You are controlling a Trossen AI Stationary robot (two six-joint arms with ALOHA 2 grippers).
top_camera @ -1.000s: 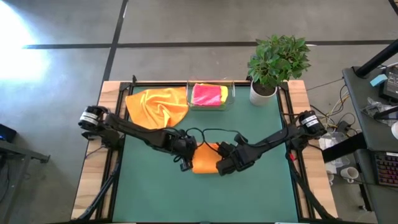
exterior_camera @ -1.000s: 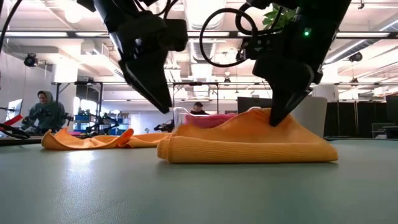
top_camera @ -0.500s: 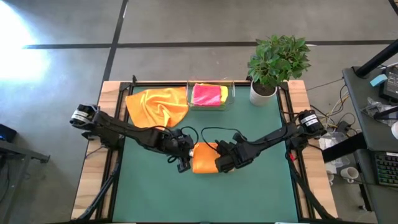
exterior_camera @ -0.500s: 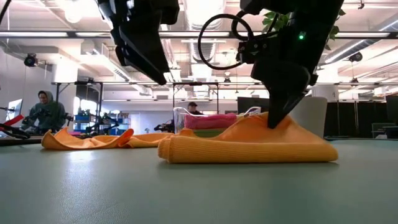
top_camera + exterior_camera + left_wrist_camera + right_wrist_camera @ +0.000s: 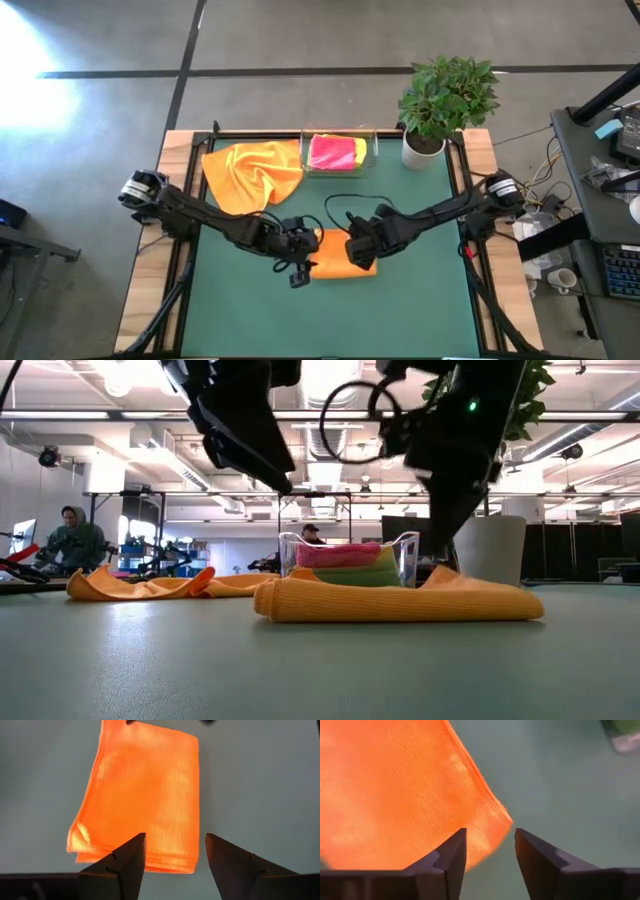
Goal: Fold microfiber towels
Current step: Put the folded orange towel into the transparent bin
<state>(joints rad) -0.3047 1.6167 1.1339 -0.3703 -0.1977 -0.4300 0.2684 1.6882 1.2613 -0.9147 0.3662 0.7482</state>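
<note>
A folded orange microfiber towel point(image 5: 334, 262) point(image 5: 400, 603) lies flat on the green mat in the middle of the table. My left gripper point(image 5: 299, 268) point(image 5: 174, 854) hangs open above the towel's left end. My right gripper point(image 5: 359, 249) point(image 5: 490, 849) hangs open just over its right end, near a corner point(image 5: 502, 820). Neither touches the towel. A second orange towel point(image 5: 251, 170) point(image 5: 150, 582) lies crumpled at the far left. Pink, yellow and green towels point(image 5: 336, 152) sit stacked in a clear tray point(image 5: 405, 552).
A potted plant point(image 5: 444, 100) stands at the far right corner, beside the clear tray point(image 5: 372, 150). Open green mat point(image 5: 400, 310) stretches along the near side. People sit in the room beyond the table point(image 5: 75, 535).
My right gripper has opened and let go of the folded towel's raised right part, which has dropped flat. Both grippers have risen off the towel; the right one has drawn a little toward the far edge.
</note>
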